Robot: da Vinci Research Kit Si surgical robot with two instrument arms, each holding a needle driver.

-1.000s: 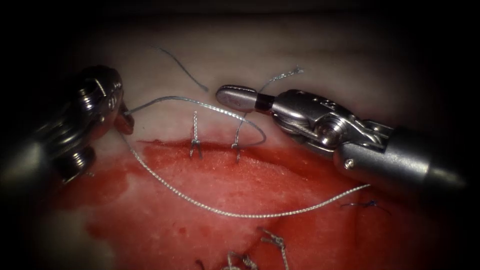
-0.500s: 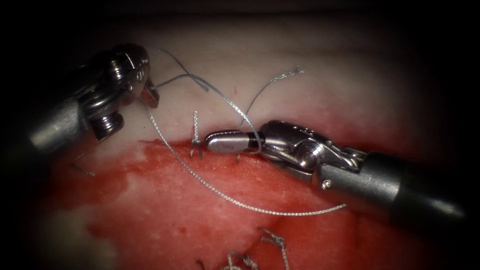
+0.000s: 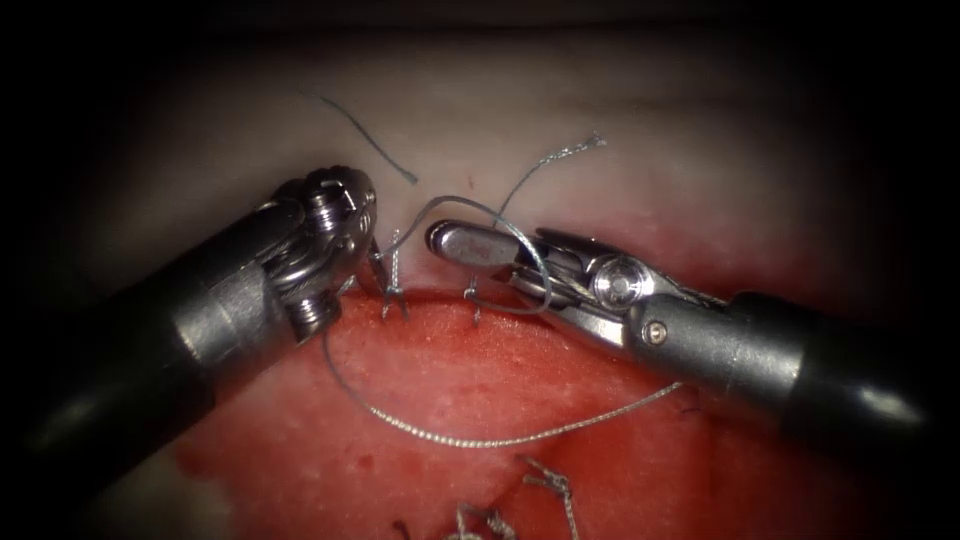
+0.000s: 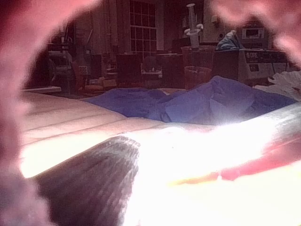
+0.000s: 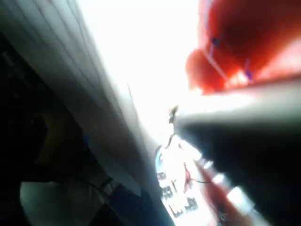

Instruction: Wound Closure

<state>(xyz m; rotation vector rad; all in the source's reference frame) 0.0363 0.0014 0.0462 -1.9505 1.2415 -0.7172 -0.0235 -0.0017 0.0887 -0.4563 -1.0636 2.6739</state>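
We see the left tool [image 3: 375, 270] close to the cut [image 3: 520, 310] in the tissue [image 3: 620, 180], with its tip just beside the left stitch [image 3: 392, 270]. Its jaws pinch the thread [image 3: 470, 440] right there. From that grip the thread dips down over the red fluid [image 3: 440, 370] in a long curve and runs away under the right tool [image 3: 450, 240]. A second, thinner piece of the thread goes up from the left tool and loops over the right tool's jaws, then drops to the right stitch [image 3: 472, 300]. The right tool lies flat above the cut, pointing left, with its jaws pressed together. The thread is wrapped around them, but we cannot tell if they pinch anything. We cannot make out the needle. Two loose thread ends [image 3: 560, 155] lie on the pale tissue above the cut. More cut ends of thread [image 3: 545, 485] lie low on the red tissue.
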